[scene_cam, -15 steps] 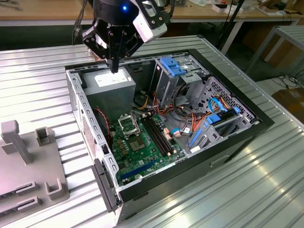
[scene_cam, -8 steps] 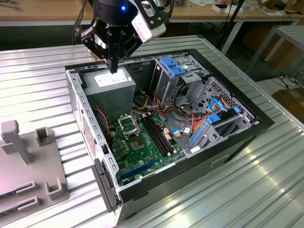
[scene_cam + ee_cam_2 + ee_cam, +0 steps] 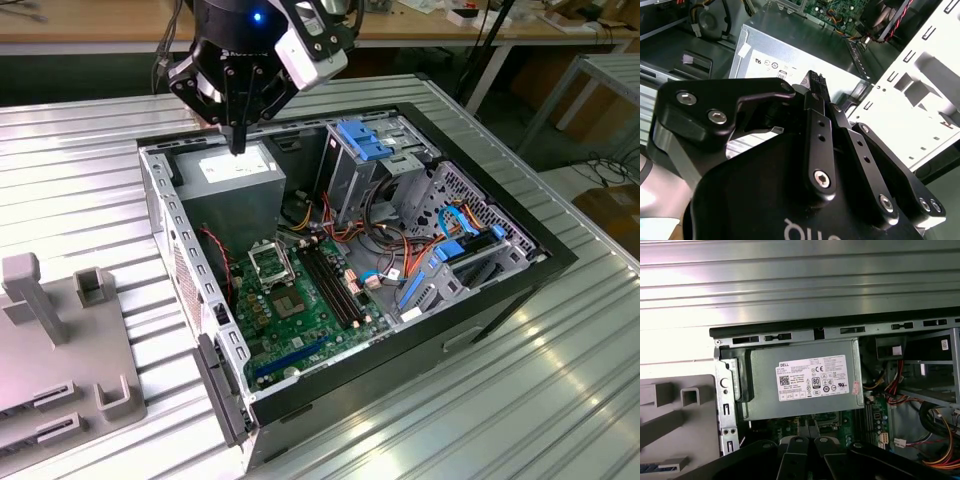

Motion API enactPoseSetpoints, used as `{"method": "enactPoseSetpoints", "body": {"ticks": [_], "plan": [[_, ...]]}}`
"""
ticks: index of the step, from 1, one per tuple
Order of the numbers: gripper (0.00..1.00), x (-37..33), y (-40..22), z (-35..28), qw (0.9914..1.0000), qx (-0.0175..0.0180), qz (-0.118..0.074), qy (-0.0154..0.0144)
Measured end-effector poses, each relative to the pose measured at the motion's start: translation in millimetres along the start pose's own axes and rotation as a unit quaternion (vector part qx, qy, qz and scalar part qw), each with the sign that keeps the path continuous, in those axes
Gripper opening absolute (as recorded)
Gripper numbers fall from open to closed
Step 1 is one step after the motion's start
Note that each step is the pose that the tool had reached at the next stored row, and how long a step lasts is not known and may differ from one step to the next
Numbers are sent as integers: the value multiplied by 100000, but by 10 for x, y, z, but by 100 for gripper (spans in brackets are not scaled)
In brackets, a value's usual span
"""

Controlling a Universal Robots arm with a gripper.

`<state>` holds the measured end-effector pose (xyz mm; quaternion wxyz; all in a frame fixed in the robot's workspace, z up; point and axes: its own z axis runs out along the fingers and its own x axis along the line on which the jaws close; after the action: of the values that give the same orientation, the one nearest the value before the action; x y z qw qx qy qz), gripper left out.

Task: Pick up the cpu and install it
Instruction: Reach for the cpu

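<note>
— Exterior view first: how do the jaws stand?

— Pressed together, with nothing seen between them. The gripper [image 3: 238, 140] points straight down and hangs above the power supply [image 3: 235, 172], apart from it. In the second wrist view the two fingers [image 3: 819, 130] run side by side, and their tips meet over that same grey box.

— And the box itself?

— It fills the far corner of the case [image 3: 160, 215] on the exterior view's left (its white label faces up).

— Where is the cpu?

— I cannot tell. The silver-framed socket [image 3: 268, 262] sits on the motherboard [image 3: 305, 325], near the board's edge next to the power supply and lower in the case than the gripper. Its middle looks dark, and whether the chip lies in it is too small to judge.

— What carries all this?

— A ribbed metal table [image 3: 80, 150]. The open case lies on its side in the middle. A grey fixture [image 3: 70, 350] rests at the table's edge on the exterior view's left, just beside the case.
</note>
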<state>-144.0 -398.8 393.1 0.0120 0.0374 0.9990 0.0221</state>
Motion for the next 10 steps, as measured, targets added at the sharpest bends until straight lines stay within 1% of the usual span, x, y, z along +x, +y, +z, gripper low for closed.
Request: {"method": "enactPoseSetpoints", "body": {"ticks": [10], "plan": [[11, 26, -2, 0, 100000, 1, 2, 30]]}}
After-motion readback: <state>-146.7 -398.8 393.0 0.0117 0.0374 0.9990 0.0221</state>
